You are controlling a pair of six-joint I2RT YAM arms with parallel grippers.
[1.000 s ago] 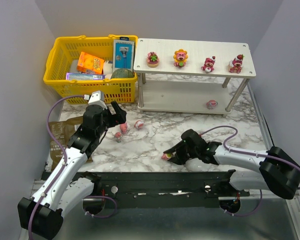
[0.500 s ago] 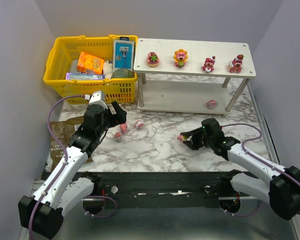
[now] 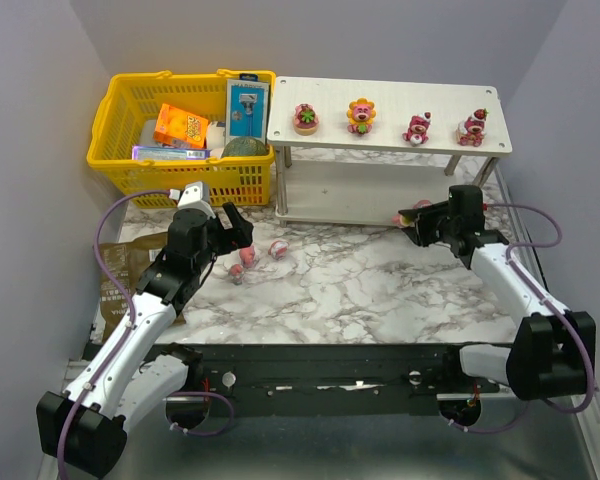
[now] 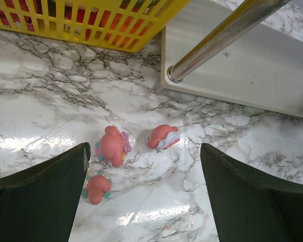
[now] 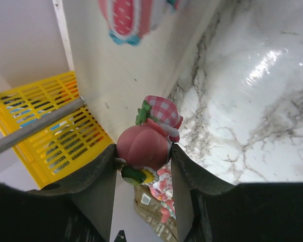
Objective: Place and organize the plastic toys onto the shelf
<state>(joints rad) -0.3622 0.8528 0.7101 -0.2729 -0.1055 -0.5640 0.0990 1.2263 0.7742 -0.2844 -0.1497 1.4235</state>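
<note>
Now: left fingers [image 4: 40,191] spread wide, hovering over three pink toys [image 4: 112,146] lying on the marble worktop [image 4: 232,126] near a leg of the shelf [image 3: 380,143]. Right fingers [image 5: 91,186] clamped on a pink toy [image 5: 144,146] with checked cap, at the lower tier's front edge; another toy [image 5: 123,20] lies on that tier. Four figurines [image 3: 360,115] stand along the top tier.
</note>
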